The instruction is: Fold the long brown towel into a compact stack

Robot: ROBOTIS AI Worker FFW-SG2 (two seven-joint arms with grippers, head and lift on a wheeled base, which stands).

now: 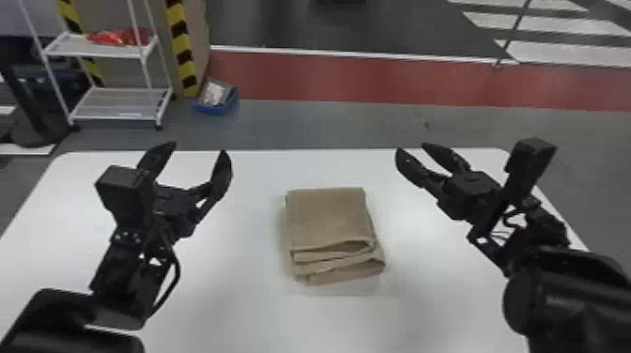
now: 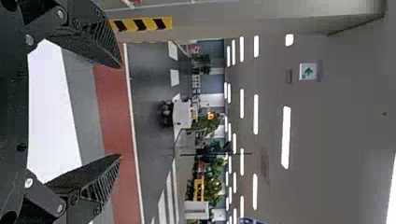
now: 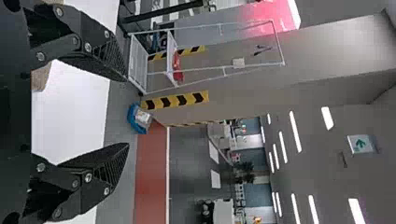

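Note:
The brown towel (image 1: 328,220) lies folded in a compact, layered rectangle near the middle of the white table, its stacked folds facing the near side. To its left, my left gripper (image 1: 195,155) is held over the table, open and apart from the cloth. My right gripper (image 1: 411,149) is to the towel's right, also open with nothing between its fingers. In the left wrist view my left gripper (image 2: 120,111) has its fingers wide apart. My right gripper (image 3: 127,112) is spread in the right wrist view, where a corner of the towel (image 3: 39,78) shows behind one finger.
The white table (image 1: 234,291) extends around the towel on all sides. Beyond its far edge, on the floor, stand a white wire shelf (image 1: 117,101) with red items and a blue bin (image 1: 217,98) beside a striped pillar (image 1: 183,47).

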